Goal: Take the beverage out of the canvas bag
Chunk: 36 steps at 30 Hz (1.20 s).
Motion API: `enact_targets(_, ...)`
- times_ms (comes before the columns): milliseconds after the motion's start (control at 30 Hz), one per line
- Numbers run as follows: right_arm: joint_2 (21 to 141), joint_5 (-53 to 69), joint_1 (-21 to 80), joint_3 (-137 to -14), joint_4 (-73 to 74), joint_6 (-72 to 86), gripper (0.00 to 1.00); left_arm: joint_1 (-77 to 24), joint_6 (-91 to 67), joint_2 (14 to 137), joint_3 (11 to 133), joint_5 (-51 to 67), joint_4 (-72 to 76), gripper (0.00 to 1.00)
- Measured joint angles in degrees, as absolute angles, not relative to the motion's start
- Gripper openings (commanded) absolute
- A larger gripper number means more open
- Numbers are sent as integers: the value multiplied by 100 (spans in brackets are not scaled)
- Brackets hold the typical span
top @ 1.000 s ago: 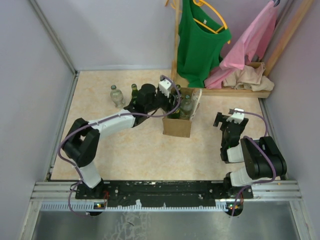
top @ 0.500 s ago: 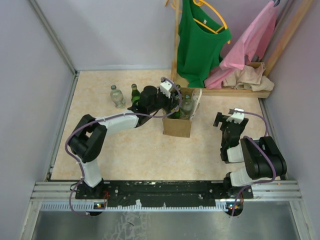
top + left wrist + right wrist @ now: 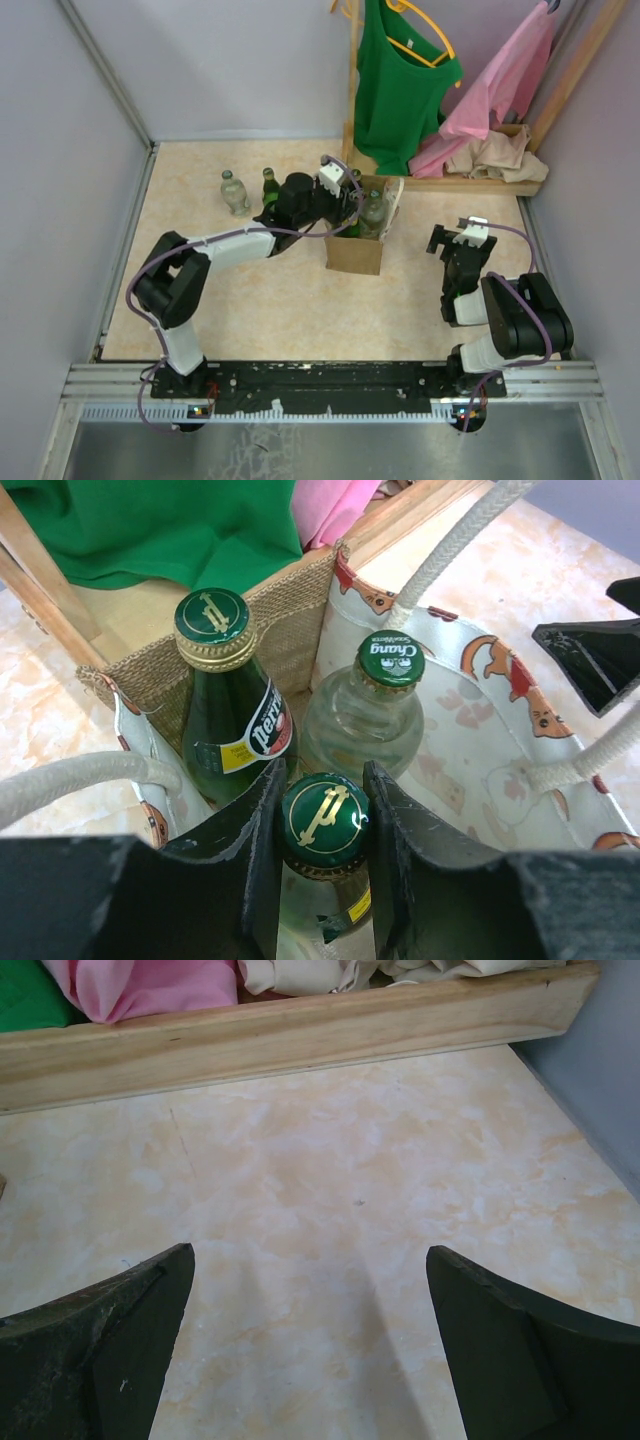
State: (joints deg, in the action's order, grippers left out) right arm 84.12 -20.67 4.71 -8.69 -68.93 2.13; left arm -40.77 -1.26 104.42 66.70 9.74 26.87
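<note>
Overhead, your left gripper [image 3: 347, 208] is reaching into the open top of the boxy tan-brown canvas bag [image 3: 354, 254], which is standing upright mid-table. Your right gripper [image 3: 456, 236] is hovering well apart over the cream marbled tabletop [image 3: 260, 300]. A loose clear bottle [image 3: 233, 190] and a loose green bottle [image 3: 269, 186] are standing left of the bag. Through the left wrist camera, your black fingers [image 3: 262, 850] are pinching the green-capped glass bottle [image 3: 322, 818] inside the bag, touching its cap on both sides. A dark green Perrier bottle [image 3: 228, 705] and a clear Chang bottle [image 3: 362, 720] are standing just behind it. Through the right wrist camera, your right gripper's jaws are sitting spread wide above the tabletop, facing a pale wooden rail [image 3: 300, 1030].
</note>
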Motion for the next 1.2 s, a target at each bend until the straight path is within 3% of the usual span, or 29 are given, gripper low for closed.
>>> enact_targets(733,8412,-2067,471,-869,-6893,213,99,-4117,285,8617,8246,1037,1538,0)
enact_targets(933,8412,-2067,471,-869,-6893,213,99,-4145,810,7817,8195,62,965,0)
enact_targets(1200,8412,-2067,471,-869,-6893,213,99,-3828,1225,6613,7194,-1640,725,0)
